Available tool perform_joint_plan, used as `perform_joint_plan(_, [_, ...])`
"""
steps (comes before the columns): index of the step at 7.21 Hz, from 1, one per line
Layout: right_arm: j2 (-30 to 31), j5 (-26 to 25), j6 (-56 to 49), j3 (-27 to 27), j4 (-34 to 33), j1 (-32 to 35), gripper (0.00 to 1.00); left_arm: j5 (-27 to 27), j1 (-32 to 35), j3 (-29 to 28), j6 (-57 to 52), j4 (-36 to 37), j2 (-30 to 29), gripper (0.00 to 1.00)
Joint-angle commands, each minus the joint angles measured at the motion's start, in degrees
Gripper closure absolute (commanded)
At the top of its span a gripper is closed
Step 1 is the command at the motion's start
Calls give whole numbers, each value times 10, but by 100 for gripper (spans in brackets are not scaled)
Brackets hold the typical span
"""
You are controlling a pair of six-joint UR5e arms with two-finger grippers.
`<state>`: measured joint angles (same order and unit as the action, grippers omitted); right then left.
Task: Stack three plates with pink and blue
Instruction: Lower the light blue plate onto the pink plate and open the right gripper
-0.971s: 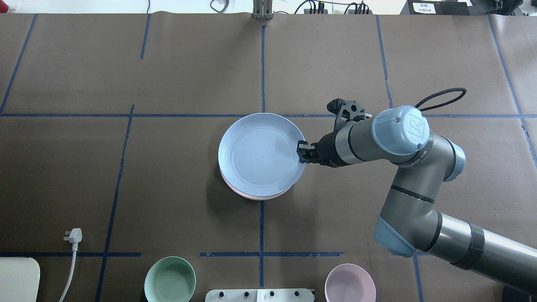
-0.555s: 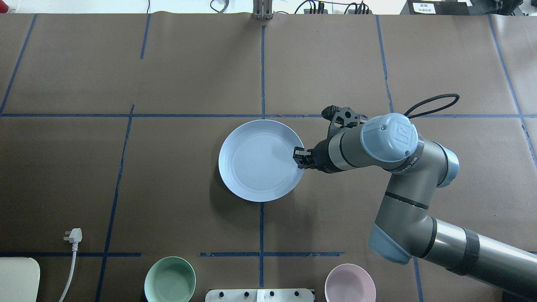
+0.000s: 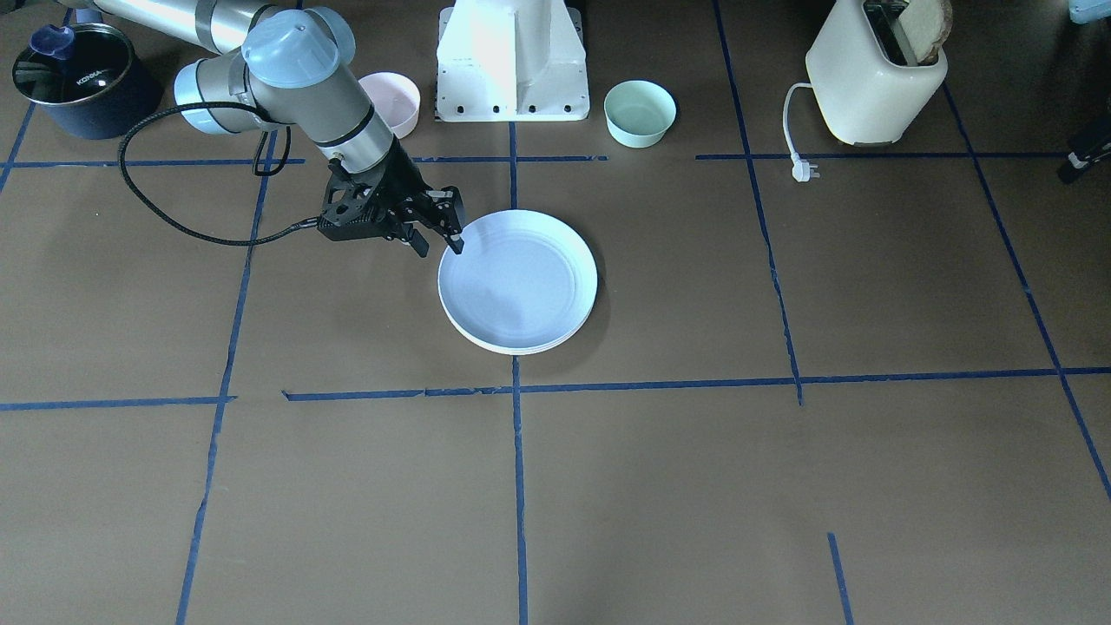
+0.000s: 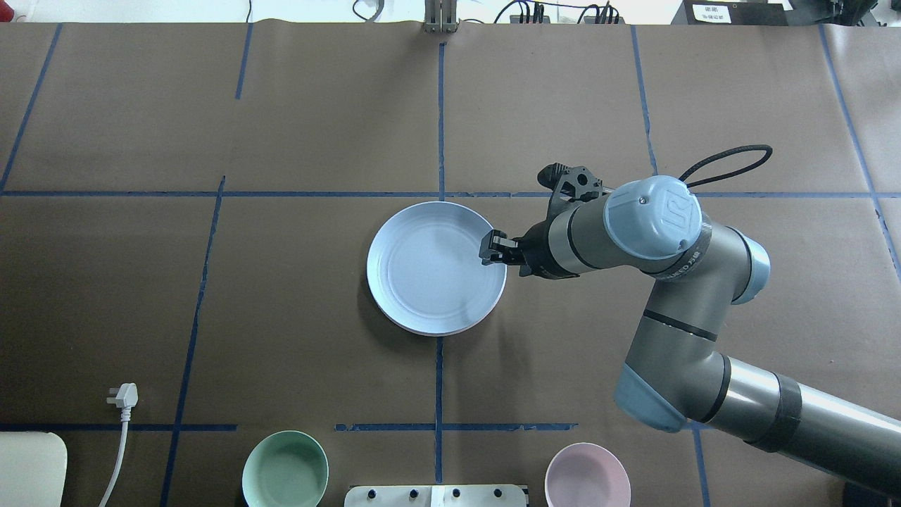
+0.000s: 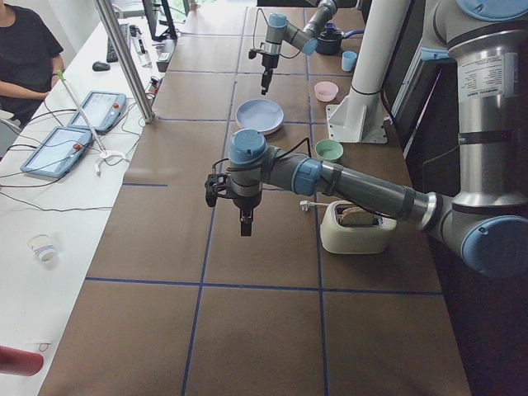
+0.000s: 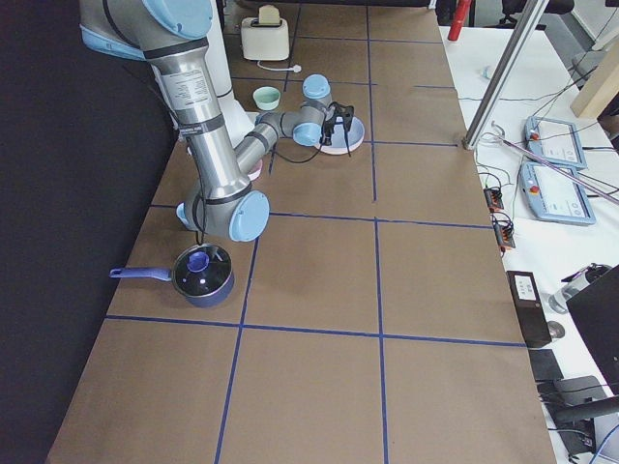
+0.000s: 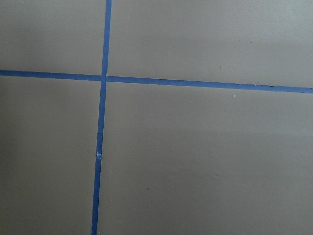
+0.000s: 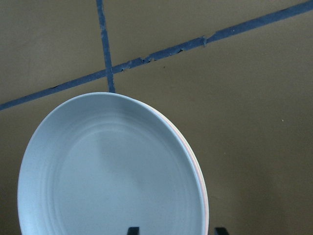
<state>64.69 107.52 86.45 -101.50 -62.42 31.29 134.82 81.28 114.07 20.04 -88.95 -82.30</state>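
Blue plate (image 4: 433, 271) sits on top of the stack at desk (image 4: 211, 296) centre, pink plate (image 8: 199, 172) rim peeking out beneath, cream one not clearly separable. Right pincer (image 3: 439, 247) is parted and grips nothing, one finger over the blue rim on the robot's right side and one outside it, so stacking looks done. Left pincer (image 5: 246, 224) hangs over bare desk well apart, seen only from the side, so can't tell if it is spread or closed. Plates look stiff, light, smooth, likely to chip if dropped; best hold is pinching the raised rim, one finger inside, one outside.
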Motion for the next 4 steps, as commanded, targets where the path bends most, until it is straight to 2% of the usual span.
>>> perform_joint_plan(1, [7, 35, -25, -24, -75, 51, 0, 0, 0, -5, -5, -1, 4, 0])
perform_joint_plan(2, [11, 64, -108, -58, -146, 94, 0, -1, 10, -13, -48, 1, 7, 0])
perform_joint_plan(3, [49, 74, -223, -112, -249, 122, 0, -1, 34, -37, -98, 2, 7, 0])
perform_joint_plan(4, [81, 75, -344, -139, -309, 148, 0, -1, 58, -78, -154, 4, 0, 0])
